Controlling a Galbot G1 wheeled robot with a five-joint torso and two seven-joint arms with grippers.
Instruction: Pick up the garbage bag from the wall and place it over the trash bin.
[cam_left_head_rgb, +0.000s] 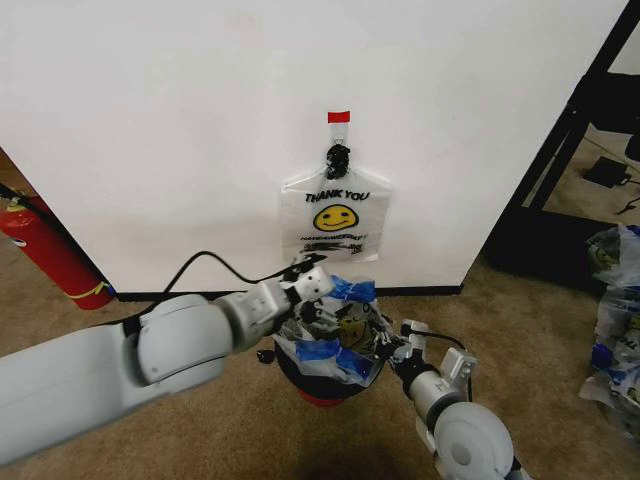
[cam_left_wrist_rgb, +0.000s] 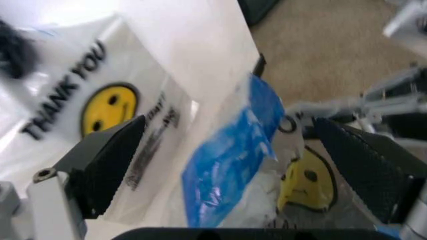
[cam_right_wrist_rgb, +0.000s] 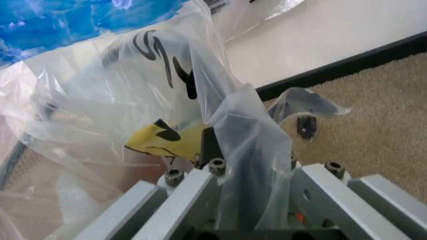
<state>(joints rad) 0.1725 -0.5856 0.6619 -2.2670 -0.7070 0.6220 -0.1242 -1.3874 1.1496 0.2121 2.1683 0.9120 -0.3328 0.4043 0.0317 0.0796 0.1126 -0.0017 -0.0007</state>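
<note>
The left tool (cam_left_head_rgb: 318, 300) is open, its two black fingers (cam_left_wrist_rgb: 107, 165) spread wide over the trash bin (cam_left_head_rgb: 325, 385). The right tool (cam_left_head_rgb: 385, 345) is closed tight on the garbage bag (cam_left_head_rgb: 335, 335), pinching a fold of the thin plastic. This crumpled bag, with blue marks and a yellow smiley face, sits on top of the dark bin on the carpet. Another flat bag (cam_left_head_rgb: 335, 215) hangs from a black hook (cam_left_head_rgb: 338, 156) on the white wall (cam_left_head_rgb: 180, 120) just behind. A red fire extinguisher (cam_left_head_rgb: 50, 250) stands far off on the left.
</note>
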